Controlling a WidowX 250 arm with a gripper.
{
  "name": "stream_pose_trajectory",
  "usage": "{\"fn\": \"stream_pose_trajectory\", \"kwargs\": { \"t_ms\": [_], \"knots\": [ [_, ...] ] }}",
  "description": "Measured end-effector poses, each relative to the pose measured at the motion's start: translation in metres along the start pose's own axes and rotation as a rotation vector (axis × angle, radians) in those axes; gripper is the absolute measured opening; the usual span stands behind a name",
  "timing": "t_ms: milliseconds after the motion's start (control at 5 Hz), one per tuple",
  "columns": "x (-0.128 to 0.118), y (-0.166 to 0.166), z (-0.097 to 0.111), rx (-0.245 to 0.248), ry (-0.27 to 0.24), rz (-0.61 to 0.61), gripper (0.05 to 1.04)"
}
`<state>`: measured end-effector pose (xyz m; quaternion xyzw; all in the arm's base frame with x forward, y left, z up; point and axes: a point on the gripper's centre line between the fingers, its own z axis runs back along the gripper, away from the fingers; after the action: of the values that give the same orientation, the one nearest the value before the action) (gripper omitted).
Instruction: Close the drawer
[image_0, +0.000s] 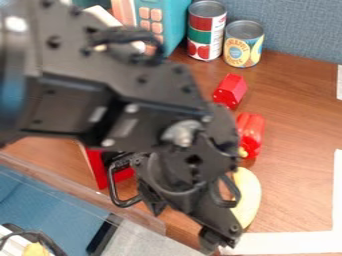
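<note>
The black gripper (184, 223) hangs low in front of the red unit, near the table's front edge. Its two fingers stand apart, with no object visible between them. A red panel (98, 169), apparently part of the drawer unit, shows to the left of the gripper and beneath the arm. Most of that unit is hidden by the arm, so I cannot tell how far out its drawer stands, nor whether the gripper touches it.
Right of the gripper lie a yellow banana-like object (247, 196), a red bottle-like object (250, 133) and a red block (230, 90). Two cans (206, 31) (243, 44) and a teal toy (165, 20) stand at the back. White tape (290, 243) marks the front right.
</note>
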<state>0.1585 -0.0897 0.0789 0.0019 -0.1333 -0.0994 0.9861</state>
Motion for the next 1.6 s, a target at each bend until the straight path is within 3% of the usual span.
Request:
{"fn": "stream_pose_trajectory", "kwargs": {
  "t_ms": [400, 800, 1600],
  "knots": [
    [-0.009, 0.0, -0.03, -0.035, 0.019, -0.072, 1.001],
    [-0.003, -0.004, -0.046, -0.043, 0.022, -0.111, 1.001],
    [0.028, 0.026, -0.073, 0.002, 0.034, -0.021, 1.0]
  ]
}}
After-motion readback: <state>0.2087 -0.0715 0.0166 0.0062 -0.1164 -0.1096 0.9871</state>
